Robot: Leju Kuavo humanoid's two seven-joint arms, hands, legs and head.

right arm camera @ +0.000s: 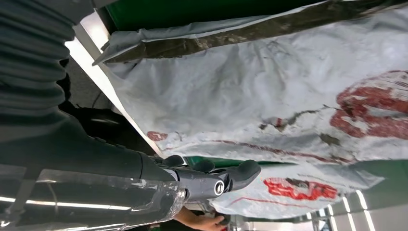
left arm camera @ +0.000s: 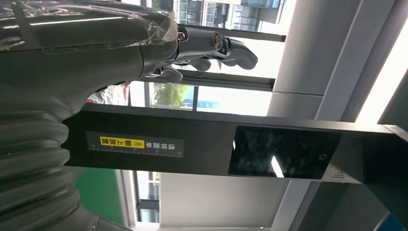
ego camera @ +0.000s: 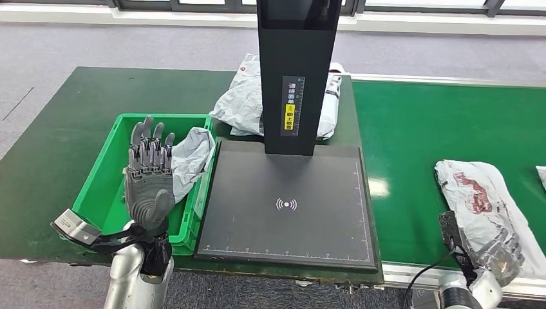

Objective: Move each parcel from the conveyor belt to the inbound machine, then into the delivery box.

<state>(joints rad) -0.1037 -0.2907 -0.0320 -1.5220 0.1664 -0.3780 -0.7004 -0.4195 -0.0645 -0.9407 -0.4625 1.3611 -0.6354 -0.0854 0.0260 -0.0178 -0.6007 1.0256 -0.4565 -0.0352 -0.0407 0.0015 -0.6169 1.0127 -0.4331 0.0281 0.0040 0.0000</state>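
Green delivery box point(ego camera: 103, 172) holds one grey parcel point(ego camera: 193, 153), seemingly alone.

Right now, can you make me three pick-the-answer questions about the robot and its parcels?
1. Where does the left hand hover?
A. over the green crate
B. over the black scan plate
C. over the conveyor belt

2. What colour is the crate?
A. blue
B. green
C. red

3. What does the left hand hold?
A. a parcel
B. a scanner
C. nothing

Answers: 1 A, the hand is above the crate, beside the grey parcel inside. 2 B, its walls are bright green. 3 C, its fingers are spread, empty.
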